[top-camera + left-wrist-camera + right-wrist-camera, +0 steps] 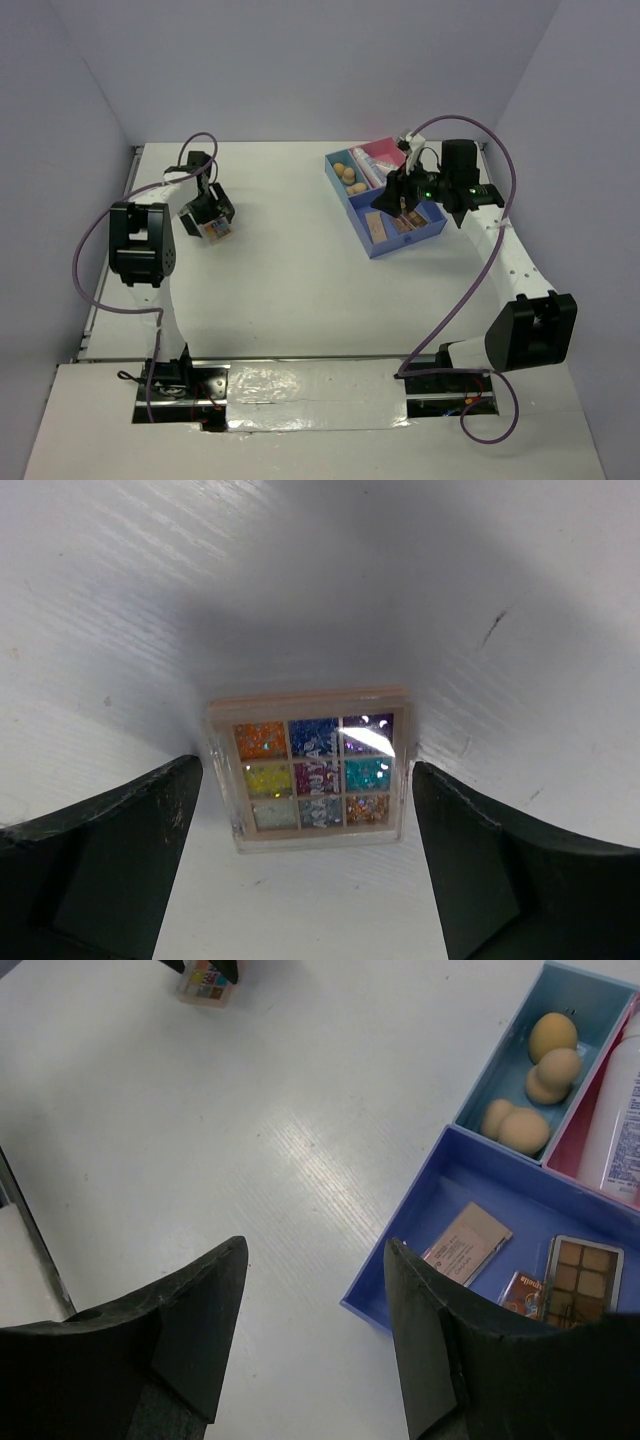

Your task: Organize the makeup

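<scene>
The multicolour-squares palette lies flat on the white table at the left. My left gripper is open just above it, one finger on each side, neither touching it. It also shows far off in the right wrist view. The blue-and-pink divided tray holds tan egg-shaped sponges, the white bottle, a pinkish palette and a brown-gold palette. My right gripper is open and empty above the tray's near-left edge.
A small orange item lies between the two palettes in the tray's large compartment. Purple cables loop from both arms. Grey walls stand round the table, and foil tape runs along its near edge.
</scene>
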Robot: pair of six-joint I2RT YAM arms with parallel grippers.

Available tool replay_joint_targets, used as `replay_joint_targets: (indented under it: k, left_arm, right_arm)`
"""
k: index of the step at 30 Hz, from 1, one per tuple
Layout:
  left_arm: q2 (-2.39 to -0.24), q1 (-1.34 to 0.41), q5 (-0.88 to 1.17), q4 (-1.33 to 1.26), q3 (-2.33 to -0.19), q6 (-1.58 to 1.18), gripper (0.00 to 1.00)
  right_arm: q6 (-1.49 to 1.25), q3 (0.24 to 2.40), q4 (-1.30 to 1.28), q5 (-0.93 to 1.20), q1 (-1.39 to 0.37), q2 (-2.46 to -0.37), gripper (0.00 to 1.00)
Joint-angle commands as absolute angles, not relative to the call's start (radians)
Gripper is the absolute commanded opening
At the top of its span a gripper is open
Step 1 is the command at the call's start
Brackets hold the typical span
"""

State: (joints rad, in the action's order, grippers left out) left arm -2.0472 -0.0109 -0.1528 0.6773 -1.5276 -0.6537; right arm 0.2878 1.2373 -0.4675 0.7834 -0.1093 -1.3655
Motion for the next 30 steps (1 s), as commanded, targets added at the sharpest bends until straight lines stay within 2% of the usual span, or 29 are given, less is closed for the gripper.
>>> replay_joint_targets:
  k: [1, 6, 11, 12, 14, 17, 18, 21, 24, 27, 30]
  left_arm:
    - [-2.098, -0.02, -0.17, 0.724, -1.565, -0.624, 0.99]
    - [-2.114, -0.025, -0.192, 0.741, -1.537, -0.612, 0.98]
    - [-2.106, -0.025, -0.192, 0.724, -1.493, -0.601, 0.9]
    - [-2.102, -0.023, -0.184, 0.719, -1.486, -0.601, 0.87]
    - [-2.073, -0.025, -0.146, 0.681, -1.473, -0.598, 0.71]
    - [-2.037, -0.025, -0.091, 0.66, -1.465, -0.597, 0.57]
    - [-2.025, -0.025, -0.071, 0.643, -1.462, -0.594, 0.48]
    - [-1.958, -0.025, 0.036, 0.571, -1.419, -0.586, 0.34]
    - [-1.881, -0.028, 0.197, 0.479, -1.372, -0.569, 0.26]
    - [-1.812, -0.049, 0.383, 0.41, -1.327, -0.545, 0.22]
    - [-1.729, -0.083, 0.546, 0.237, -1.25, -0.558, 0.23]
  right_arm:
    - [0.282, 1.232, -0.425, 0.811, -0.118, -1.338, 0.65]
    - [0.281, 1.223, -0.42, 0.818, -0.118, -1.333, 0.65]
    - [0.278, 1.218, -0.42, 0.828, -0.118, -1.328, 0.65]
    - [0.278, 1.218, -0.422, 0.831, -0.118, -1.328, 0.65]
    - [0.278, 1.216, -0.423, 0.834, -0.12, -1.327, 0.64]
    - [0.285, 1.218, -0.433, 0.839, -0.129, -1.327, 0.64]
    - [0.291, 1.219, -0.439, 0.841, -0.143, -1.328, 0.63]
    - [0.319, 1.235, -0.478, 0.856, -0.199, -1.345, 0.57]
    - [0.331, 1.272, -0.541, 0.838, -0.286, -1.39, 0.48]
    - [0.261, 1.308, -0.566, 0.867, -0.333, -1.448, 0.46]
    - [0.125, 1.36, -0.574, 0.948, -0.334, -1.538, 0.46]
